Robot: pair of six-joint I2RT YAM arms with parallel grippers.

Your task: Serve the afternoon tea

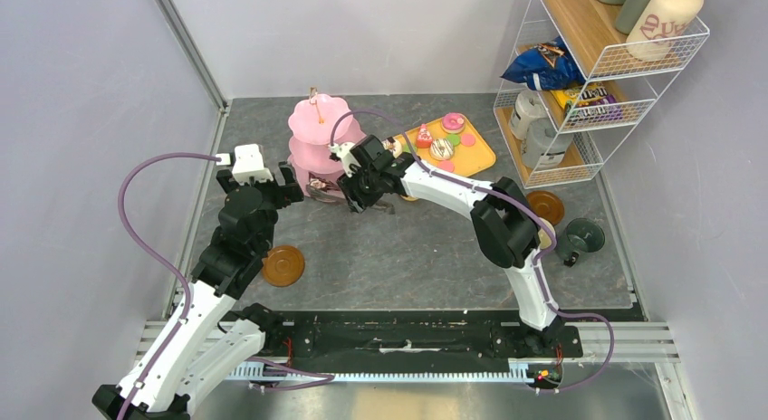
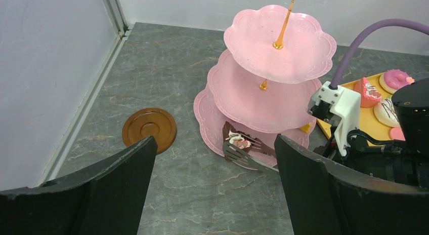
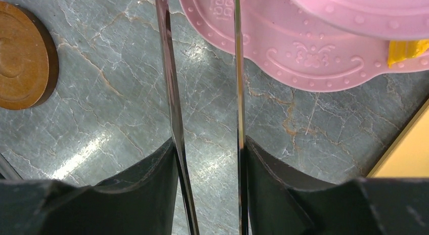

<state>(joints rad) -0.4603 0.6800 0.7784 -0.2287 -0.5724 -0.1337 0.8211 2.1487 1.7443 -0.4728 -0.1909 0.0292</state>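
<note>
Metal tongs (image 3: 173,118) pinched between right fingers (image 3: 146,189); left fingers (image 2: 116,184) spread wide.

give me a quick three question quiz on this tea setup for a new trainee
1. True or false: the top tier of the pink stand is bare.
2. What does the right gripper hold? A a spoon, B metal tongs, C a napkin.
3. Fill the gap: the cake slice sits on the ___ tier of the stand.

Key: 1 true; 2 B; 3 bottom.
</note>
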